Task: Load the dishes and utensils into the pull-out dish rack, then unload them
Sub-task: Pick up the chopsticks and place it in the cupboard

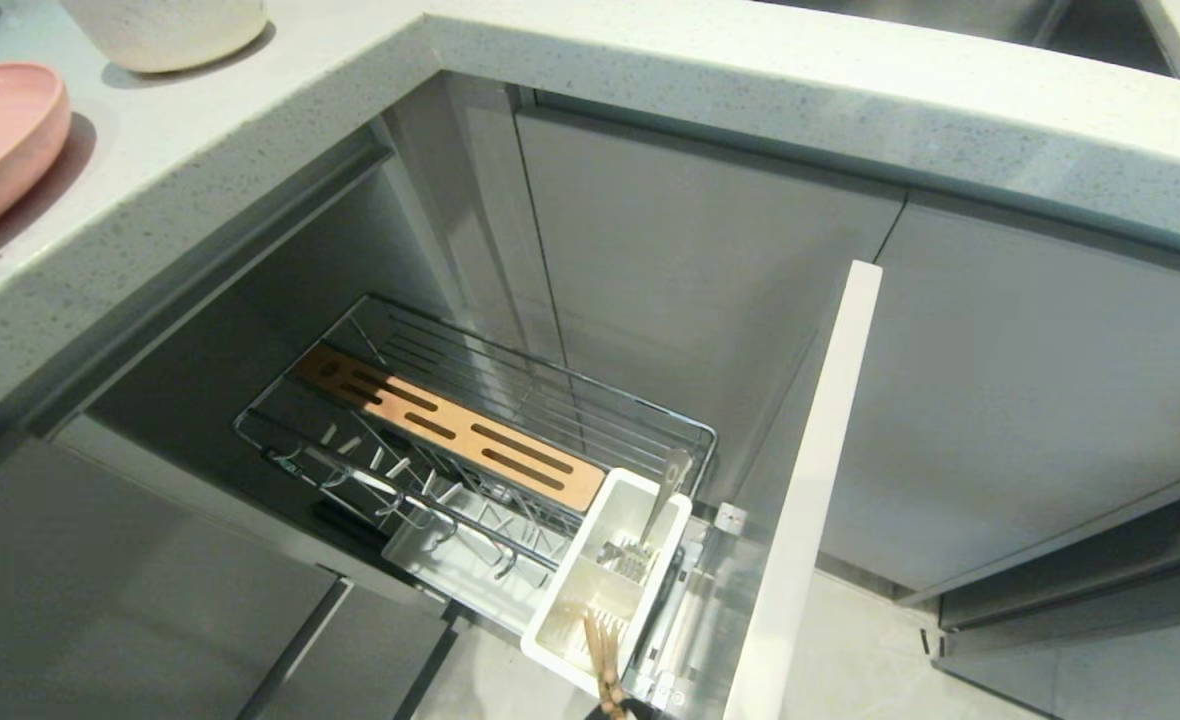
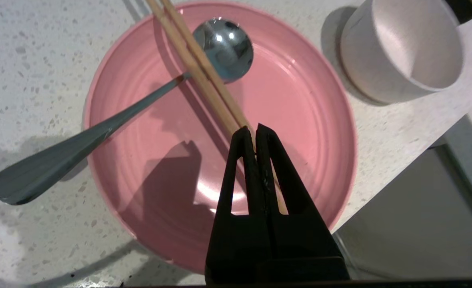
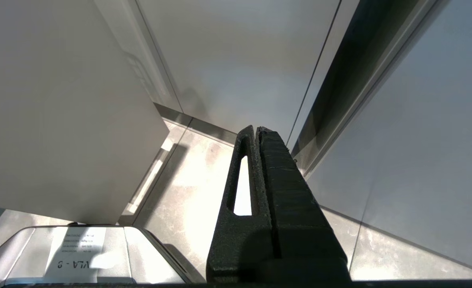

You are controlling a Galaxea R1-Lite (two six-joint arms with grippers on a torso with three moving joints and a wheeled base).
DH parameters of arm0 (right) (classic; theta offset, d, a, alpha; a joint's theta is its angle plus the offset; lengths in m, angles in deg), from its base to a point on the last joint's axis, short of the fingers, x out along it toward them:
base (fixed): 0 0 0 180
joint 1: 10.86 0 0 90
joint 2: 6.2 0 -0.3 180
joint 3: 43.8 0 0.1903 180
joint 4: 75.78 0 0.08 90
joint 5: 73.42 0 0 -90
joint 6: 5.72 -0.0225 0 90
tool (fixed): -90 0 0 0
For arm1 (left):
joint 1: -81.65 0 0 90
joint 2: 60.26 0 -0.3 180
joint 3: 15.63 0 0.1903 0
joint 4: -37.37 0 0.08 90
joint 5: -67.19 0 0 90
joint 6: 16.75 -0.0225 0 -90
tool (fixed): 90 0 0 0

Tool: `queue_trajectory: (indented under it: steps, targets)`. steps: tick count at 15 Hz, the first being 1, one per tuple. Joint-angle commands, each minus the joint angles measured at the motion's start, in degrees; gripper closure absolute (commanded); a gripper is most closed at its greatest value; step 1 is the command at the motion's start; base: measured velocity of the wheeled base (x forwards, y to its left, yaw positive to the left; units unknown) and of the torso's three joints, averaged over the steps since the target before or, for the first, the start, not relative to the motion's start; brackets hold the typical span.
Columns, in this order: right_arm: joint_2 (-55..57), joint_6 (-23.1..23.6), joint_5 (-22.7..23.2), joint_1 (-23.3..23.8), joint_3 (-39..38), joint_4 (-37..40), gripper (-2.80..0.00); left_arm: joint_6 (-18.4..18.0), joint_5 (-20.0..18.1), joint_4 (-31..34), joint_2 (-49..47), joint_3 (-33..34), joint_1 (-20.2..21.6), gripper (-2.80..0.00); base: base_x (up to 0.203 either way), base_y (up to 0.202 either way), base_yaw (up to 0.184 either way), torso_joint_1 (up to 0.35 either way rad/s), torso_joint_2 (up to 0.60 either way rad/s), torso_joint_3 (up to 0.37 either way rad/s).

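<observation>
Left wrist view shows our left tool (image 2: 255, 132) pinched shut on the chopsticks (image 2: 198, 64), held above the pink plate (image 2: 300, 120) on the tabletop (image 2: 20, 60). The spoon (image 2: 112, 120) lies in that plate, and the cream bowl (image 2: 400, 52) stands just beside it. We judge we are at the loading step, chopsticks first. Next we must carry them to the pull-out dish rack (image 1: 550, 400), standing drawn out below, and lower them into its white cutlery tub (image 1: 560, 600). Our right tool (image 3: 257, 132) hangs closed and empty near the floor.
</observation>
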Motion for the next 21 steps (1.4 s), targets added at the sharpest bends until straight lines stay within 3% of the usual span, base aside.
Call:
queue_trajectory:
  steps: [1,5,6,21]
  targets:
    - [0.02,-0.02,0.01,-0.01,-0.09,0.00,0.00,0.29,0.19,1.91,-1.74,0.02,-0.04,0.00,0.000,0.000,0.000,0.000,0.00,0.000]
    - [0.02,-0.02,0.01,-0.01,-0.09,0.00,0.00,0.30,0.10,2.27,-2.21,0.02,-0.14,-0.05,0.000,0.000,0.000,0.000,0.00,0.000]
    - [0.02,-0.02,0.01,-0.01,-0.09,0.00,0.00,0.30,0.10,2.21,-2.29,0.02,-0.14,-2.80,0.000,0.000,0.000,0.000,0.00,0.000]
    - [0.02,-0.02,0.01,-0.01,-0.09,0.00,0.00,0.39,0.27,3.64,-5.54,0.02,-0.23,-2.80,0.000,0.000,0.000,0.000,0.00,0.000]
